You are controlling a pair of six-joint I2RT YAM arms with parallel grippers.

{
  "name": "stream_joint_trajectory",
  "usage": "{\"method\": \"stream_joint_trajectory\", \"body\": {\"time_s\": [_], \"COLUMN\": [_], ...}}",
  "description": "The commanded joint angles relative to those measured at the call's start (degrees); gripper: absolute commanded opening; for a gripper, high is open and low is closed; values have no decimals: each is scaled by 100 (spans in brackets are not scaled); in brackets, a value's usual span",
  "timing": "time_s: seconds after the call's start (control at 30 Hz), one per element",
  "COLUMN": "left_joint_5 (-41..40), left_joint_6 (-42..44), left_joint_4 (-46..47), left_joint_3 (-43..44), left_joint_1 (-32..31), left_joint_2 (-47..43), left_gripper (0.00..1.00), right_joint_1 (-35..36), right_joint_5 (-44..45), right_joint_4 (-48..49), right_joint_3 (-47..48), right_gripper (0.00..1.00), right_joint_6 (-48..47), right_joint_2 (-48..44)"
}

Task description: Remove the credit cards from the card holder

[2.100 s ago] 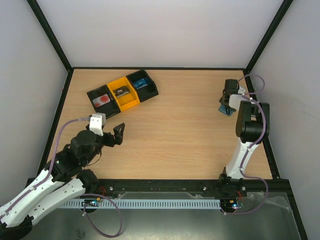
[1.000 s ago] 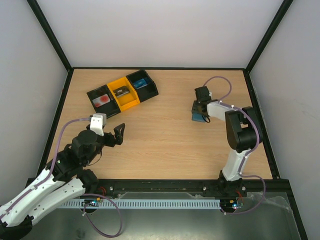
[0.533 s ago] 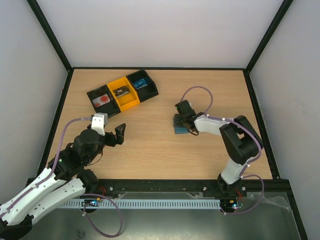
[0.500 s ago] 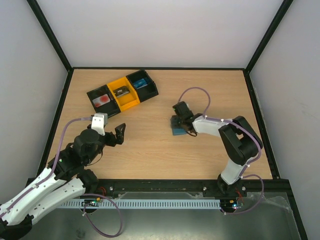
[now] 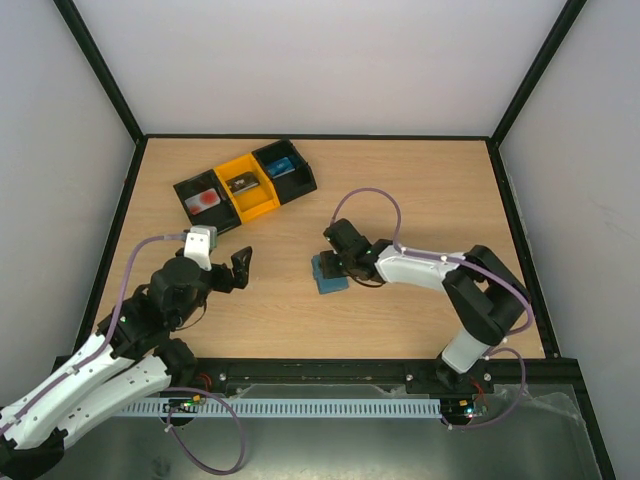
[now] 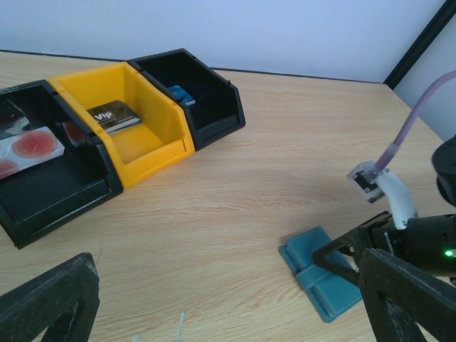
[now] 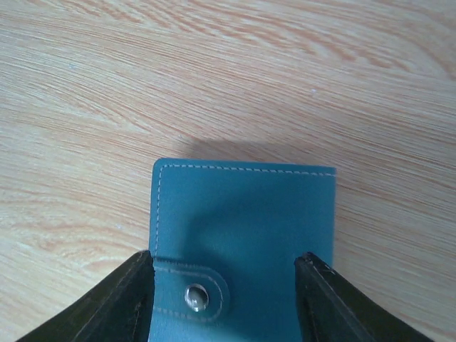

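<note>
The card holder (image 5: 327,273) is a flat blue-grey wallet, folded shut with a snap strap. It sits near the middle of the table. My right gripper (image 5: 336,262) is part open over it in the right wrist view, gripper (image 7: 226,278) and card holder (image 7: 242,214). The left wrist view shows the card holder (image 6: 320,276) flat at table level. The credit cards are hidden inside the closed holder. My left gripper (image 5: 222,268) stands open to the left of the holder, with nothing between its fingers (image 6: 50,303).
A three-compartment tray (image 5: 232,197), black, orange and black, stands at the back left with a card-like item in each bin. The tray (image 6: 153,153) also shows in the left wrist view. Black frame rails border the table.
My right gripper has moved the card holder from the far right side leftward and nearer, to the middle of the table. The left arm has barely moved.
</note>
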Motion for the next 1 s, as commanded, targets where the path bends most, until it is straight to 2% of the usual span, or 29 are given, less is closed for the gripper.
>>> {"method": "stream_joint_trajectory", "body": {"time_s": [0.0, 0.13, 0.33, 0.5, 0.97], "left_joint_5": [-64, -42, 9, 20, 123], "left_joint_6": [25, 31, 54, 50, 89], "left_joint_4": [-11, -11, 15, 6, 42], "left_joint_3": [-28, -30, -37, -30, -45], "left_joint_1": [-23, -28, -29, -25, -30], "left_joint_2": [80, 102, 130, 101, 110], "left_gripper": [100, 100, 100, 100, 100], "right_joint_1": [26, -130, -594, -864, -927], "right_joint_5": [124, 303, -434, -978, -1767], "right_joint_4": [-455, -391, 149, 409, 1162], "right_joint_3": [-150, -347, -827, -913, -1102], "right_gripper": [52, 50, 48, 45, 43], "right_joint_6": [30, 105, 260, 123, 223], "right_joint_2": [-468, -629, -771, -448, 77]}}
